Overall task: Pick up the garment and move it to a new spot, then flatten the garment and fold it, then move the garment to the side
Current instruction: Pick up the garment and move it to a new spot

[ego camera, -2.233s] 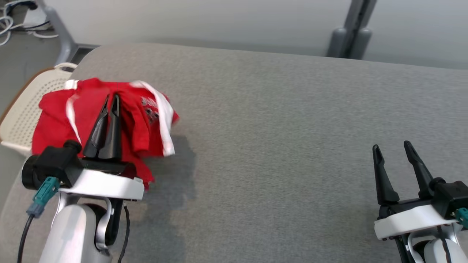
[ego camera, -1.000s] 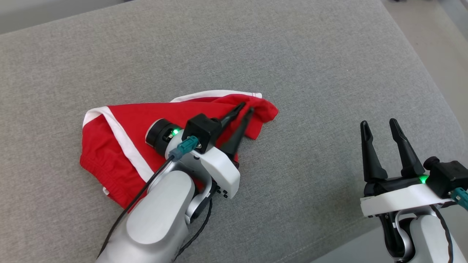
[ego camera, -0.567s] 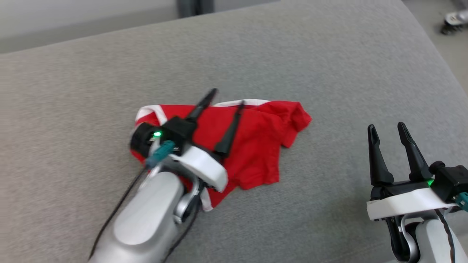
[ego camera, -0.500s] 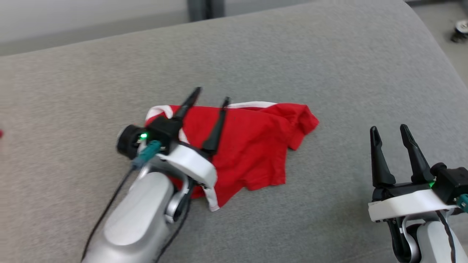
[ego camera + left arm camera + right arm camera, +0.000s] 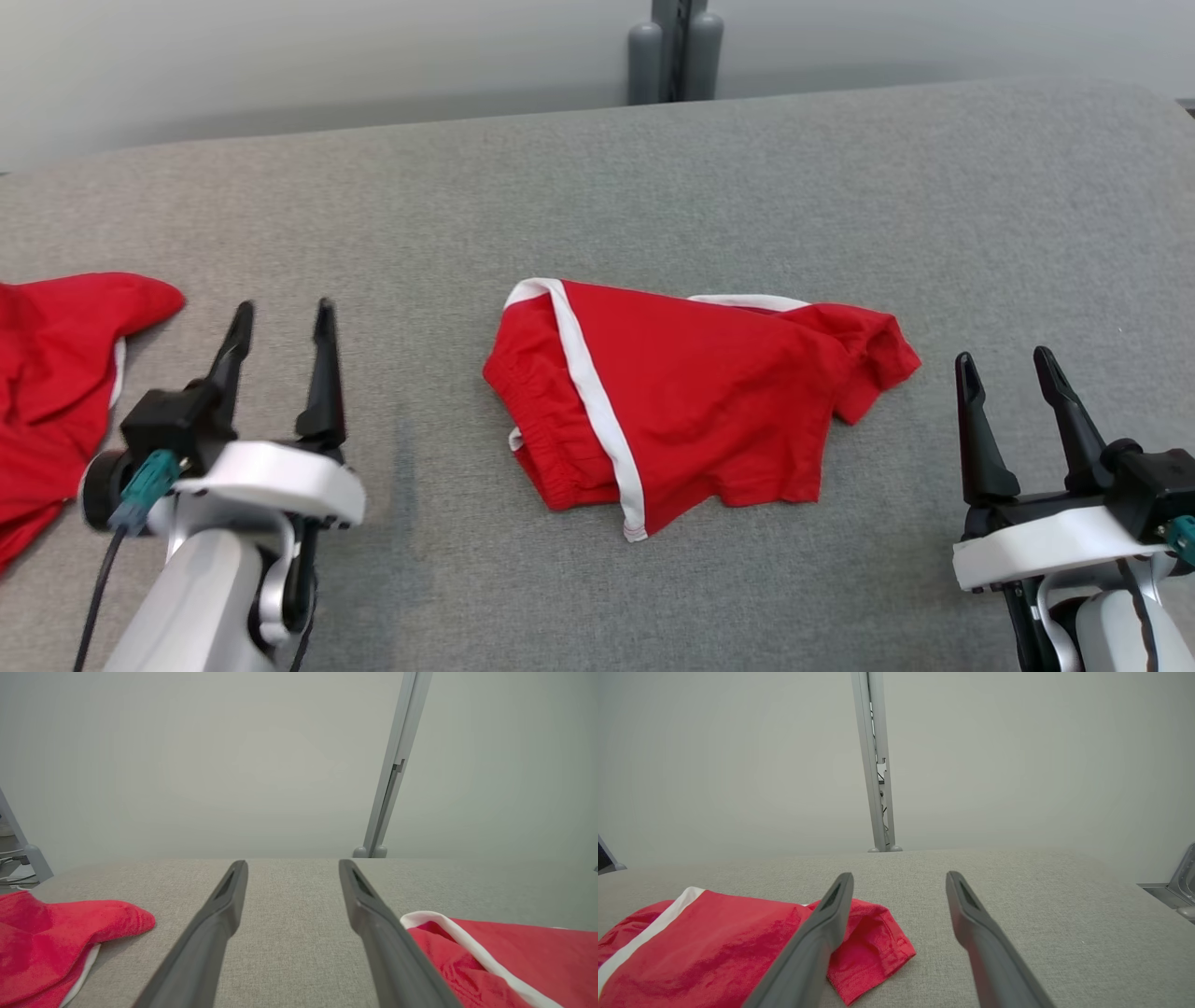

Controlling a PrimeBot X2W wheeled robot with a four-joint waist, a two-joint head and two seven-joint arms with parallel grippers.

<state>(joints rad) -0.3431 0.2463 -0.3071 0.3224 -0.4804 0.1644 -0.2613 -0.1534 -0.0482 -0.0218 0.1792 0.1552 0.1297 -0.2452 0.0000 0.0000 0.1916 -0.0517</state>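
The garment, red shorts with white trim, lies crumpled in the middle of the grey padded table, with nothing gripping it. My left gripper is open to its left, apart from it, fingers pointing to the far side. In the left wrist view the open left gripper has bare table between its fingers and the garment at the right. My right gripper is open just right of the garment's bunched end. In the right wrist view the open right gripper has the garment at the lower left.
A second red cloth lies at the table's left edge, also seen as the red cloth left of my left fingers. A grey post stands behind the far edge, in front of a pale wall.
My left gripper opened, let go of the garment and drew back to the left. The garment now lies free. The head camera has swung, shifting the whole picture. The right gripper stayed open.
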